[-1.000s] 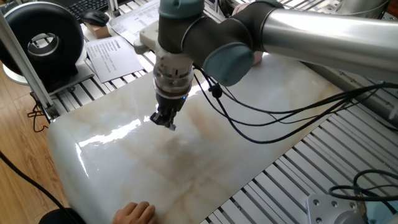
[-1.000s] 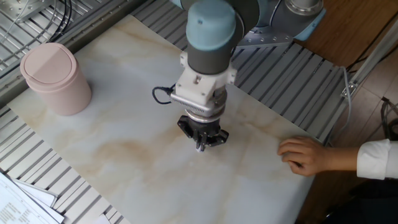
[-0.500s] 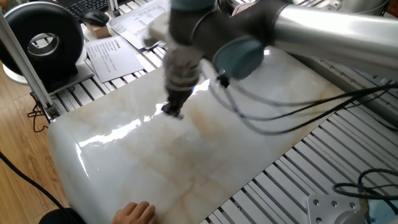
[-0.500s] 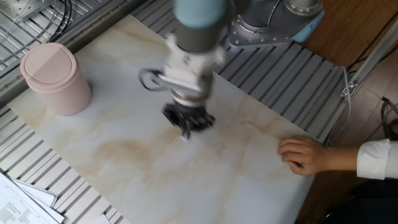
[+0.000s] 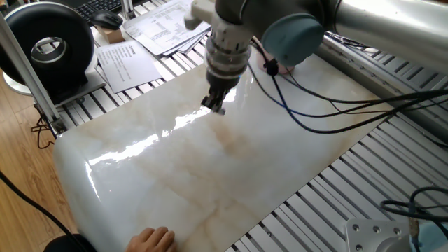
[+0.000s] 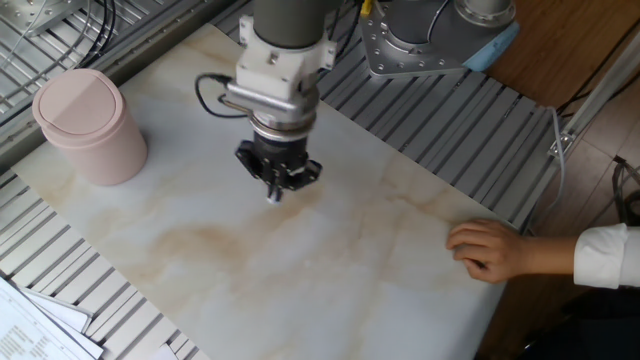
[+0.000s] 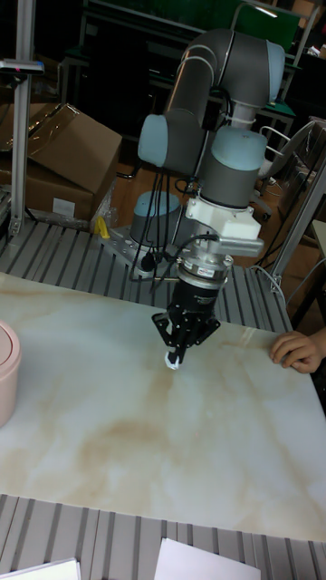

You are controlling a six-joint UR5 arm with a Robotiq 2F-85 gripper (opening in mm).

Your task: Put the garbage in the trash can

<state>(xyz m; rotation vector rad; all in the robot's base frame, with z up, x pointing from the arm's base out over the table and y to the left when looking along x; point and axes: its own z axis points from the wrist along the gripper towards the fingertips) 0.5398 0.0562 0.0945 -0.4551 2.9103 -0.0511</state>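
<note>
My gripper (image 6: 273, 192) hangs just above the marble board (image 6: 330, 290), fingers pointing down and shut on the garbage (image 7: 170, 362), a tiny white-grey ball pinched at the fingertips. The same gripper (image 5: 216, 107) shows near the board's far edge in one fixed view, and in the tall view the gripper (image 7: 173, 356) is over the middle of the board. The trash can (image 6: 87, 124), pale pink with a domed lid, stands upright at the board's left corner, well to the left of the gripper. Only its edge (image 7: 6, 370) shows in the tall view.
A person's hand (image 6: 491, 250) rests on the board's right edge. A big black round device (image 5: 52, 43) and printed paper sheets (image 5: 129, 60) lie beyond the board. Black cables (image 5: 329, 112) trail from the arm. Metal slats (image 6: 470, 130) surround the board.
The gripper has travelled across the board toward the trash can's side, still holding the garbage. The person's hand has not moved.
</note>
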